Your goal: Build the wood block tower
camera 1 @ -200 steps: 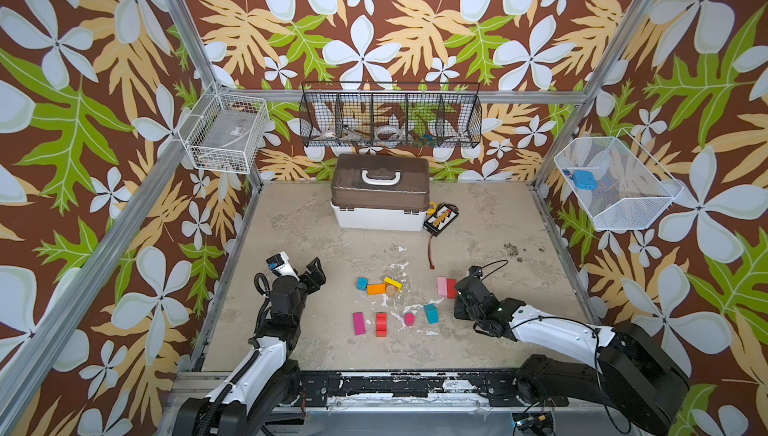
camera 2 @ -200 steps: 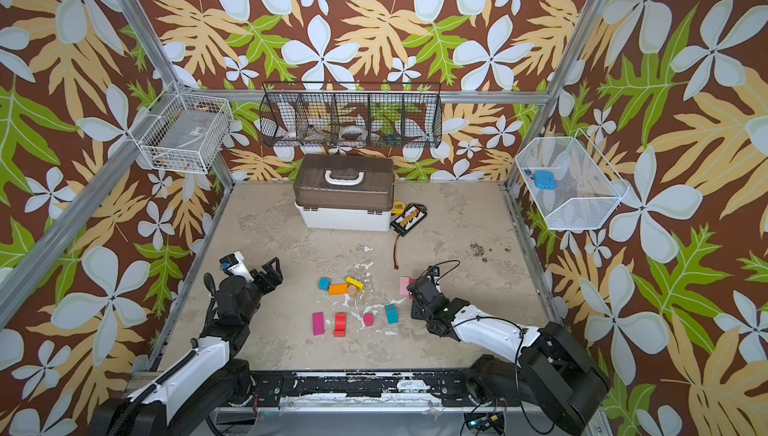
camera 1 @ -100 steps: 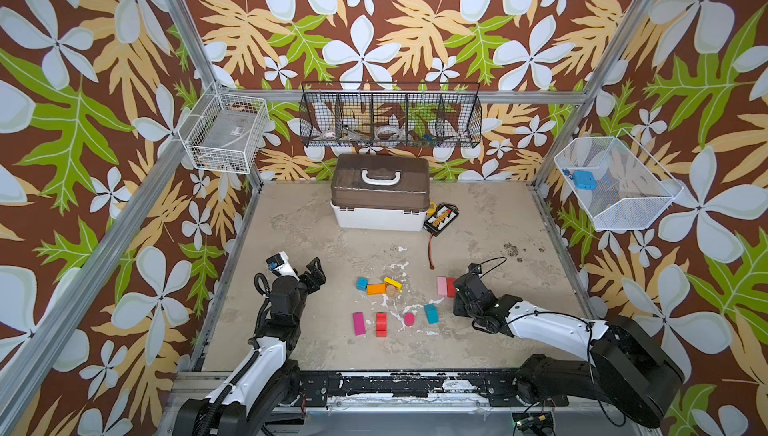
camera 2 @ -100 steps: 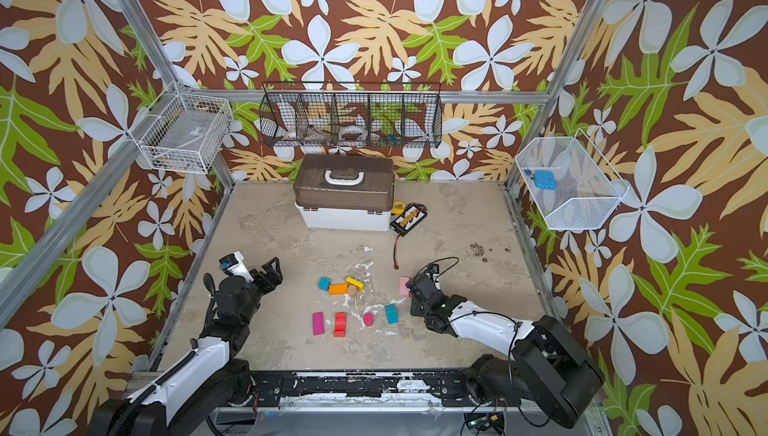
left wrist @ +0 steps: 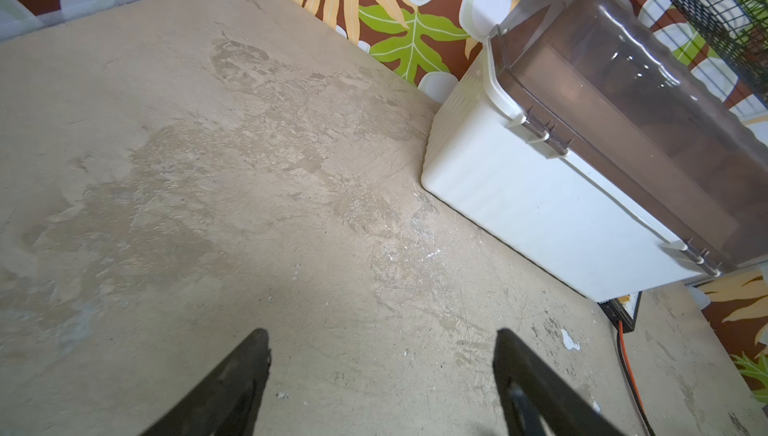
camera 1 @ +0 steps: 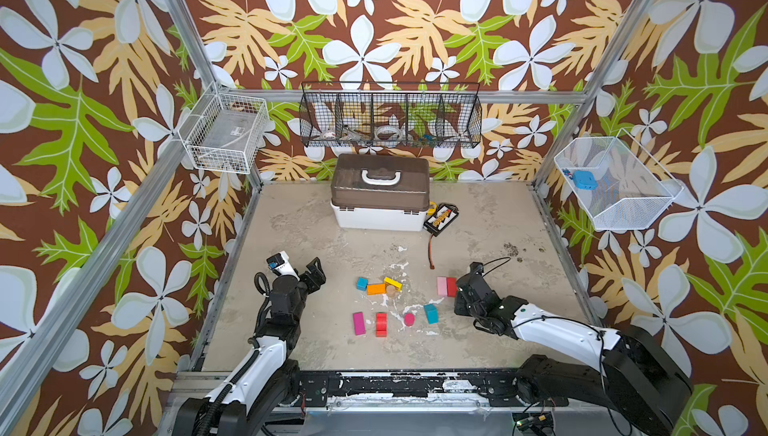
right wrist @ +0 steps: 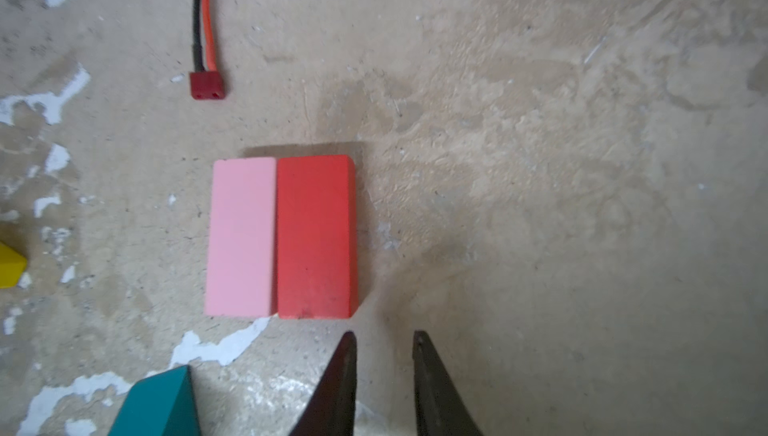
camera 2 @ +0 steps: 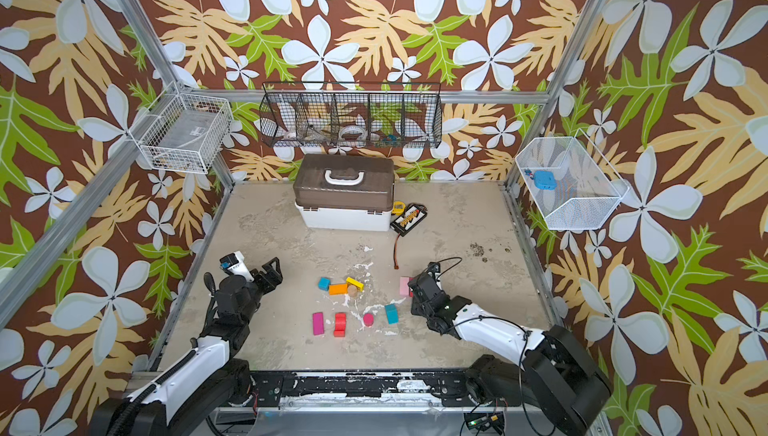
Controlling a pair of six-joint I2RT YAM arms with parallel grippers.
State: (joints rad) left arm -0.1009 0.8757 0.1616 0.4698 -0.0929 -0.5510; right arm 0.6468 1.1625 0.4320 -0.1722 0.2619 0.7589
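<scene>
my right gripper (right wrist: 382, 336) sits low at the near right of the table (camera 1: 498, 222). its jaws are almost together, with a thin gap and nothing between them, and the tips are just beside a red bar (right wrist: 316, 238). a pink bar (right wrist: 241, 238) touches that bar's left side. my left gripper (left wrist: 380, 342) hangs at the near left, jaws spread wide and empty, well apart from the wood blocks (camera 2: 338, 288).

the nearest row of 4, left to right, is a magenta bar (camera 1: 359, 323), red block (camera 1: 381, 324), magenta cylinder (camera 1: 409, 319) and teal block (camera 1: 431, 313). farther back, a teal cube (camera 1: 362, 283), orange bar (camera 1: 376, 289), tan cylinder (camera 1: 390, 289) and yellow bar (camera 1: 392, 283) cluster together. all of them lie loose on the table.

farthest stands a white box (camera 1: 380, 213), with a black and yellow pack (camera 1: 441, 218) just to its right.
</scene>
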